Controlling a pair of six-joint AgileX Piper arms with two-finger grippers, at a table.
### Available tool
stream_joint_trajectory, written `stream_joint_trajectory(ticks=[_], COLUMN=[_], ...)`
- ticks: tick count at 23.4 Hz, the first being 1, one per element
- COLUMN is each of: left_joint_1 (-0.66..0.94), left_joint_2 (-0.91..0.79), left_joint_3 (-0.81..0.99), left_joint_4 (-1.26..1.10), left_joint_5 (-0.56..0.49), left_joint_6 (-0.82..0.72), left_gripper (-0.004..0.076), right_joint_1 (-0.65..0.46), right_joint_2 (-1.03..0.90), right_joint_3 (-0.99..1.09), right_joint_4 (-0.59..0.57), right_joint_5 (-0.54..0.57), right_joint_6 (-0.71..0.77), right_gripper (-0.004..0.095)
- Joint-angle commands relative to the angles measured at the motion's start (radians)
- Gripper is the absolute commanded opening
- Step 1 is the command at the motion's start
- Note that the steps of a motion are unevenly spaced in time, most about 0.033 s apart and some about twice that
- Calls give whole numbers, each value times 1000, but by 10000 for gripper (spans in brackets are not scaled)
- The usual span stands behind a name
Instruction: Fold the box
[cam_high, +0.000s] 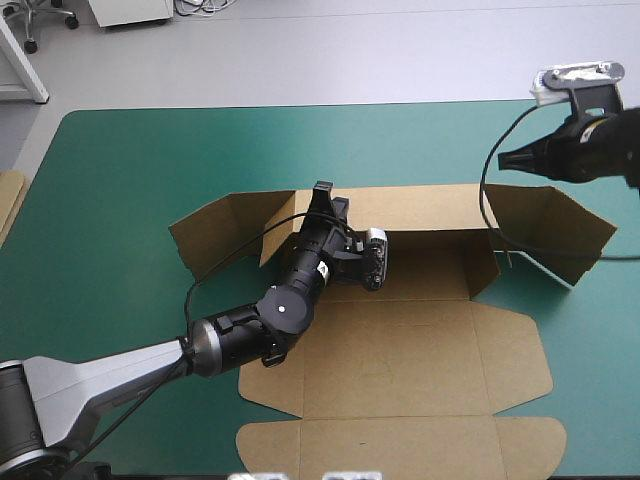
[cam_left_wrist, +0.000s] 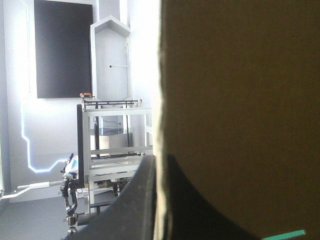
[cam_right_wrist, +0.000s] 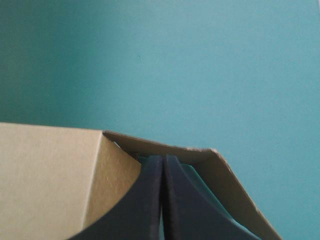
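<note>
The brown box (cam_high: 400, 340) lies mostly flat in the middle of the table. Its far wall (cam_high: 420, 208) is raised and angled flaps stand at both ends. My left gripper (cam_high: 322, 192) reaches over the sheet to the far wall's top edge, near its left end. In the left wrist view the board (cam_left_wrist: 240, 100) fills the right half and its pale edge runs between the fingers (cam_left_wrist: 137, 200), shut on it. My right gripper (cam_high: 503, 159) hovers shut above the right flap (cam_high: 550, 230). In the right wrist view its tips (cam_right_wrist: 163, 159) meet over a raised corner of the box (cam_right_wrist: 45, 170).
The teal-green cover (cam_high: 150, 160) is bare around the box to the left and behind. An edge of more brown board (cam_high: 8, 200) shows at the table's left edge. The box's lid panel (cam_high: 400, 445) lies close to the near table edge.
</note>
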Motion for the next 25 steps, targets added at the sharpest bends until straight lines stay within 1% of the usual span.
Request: stream_joint_trajectory(ticks=[1, 4, 7, 13, 16, 22, 25], left_joint_1=[-7, -7, -7, -7, -7, -7, -7], left_joint_2=[-48, -48, -46, -44, -44, -44, -44], left_joint_3=[-26, -26, -26, -26, -26, -26, -26], left_joint_4=[111, 111, 111, 111, 111, 110, 110], left_joint_5=[25, 16, 13, 9, 5, 9, 7], left_joint_6=[-18, -44, -48, -48, -48, -67, -68], left_gripper=[-10, -10, -10, -10, -10, -10, -10], right_joint_1=[-131, -221, -273, -278, -278, -278, -278], right_joint_2=[96, 178, 245, 293, 295, 233, 193], right_joint_3=[-142, -183, -179, -175, -154, 58, 92], right_joint_4=[192, 245, 341, 330, 355, 389, 385], right_joint_5=[30, 29, 29, 29, 30, 30, 30], right_joint_6=[-98, -99, -134, -156, -154, -195, -196], right_gripper=[-20, -20, -19, -19, -19, -19, -18])
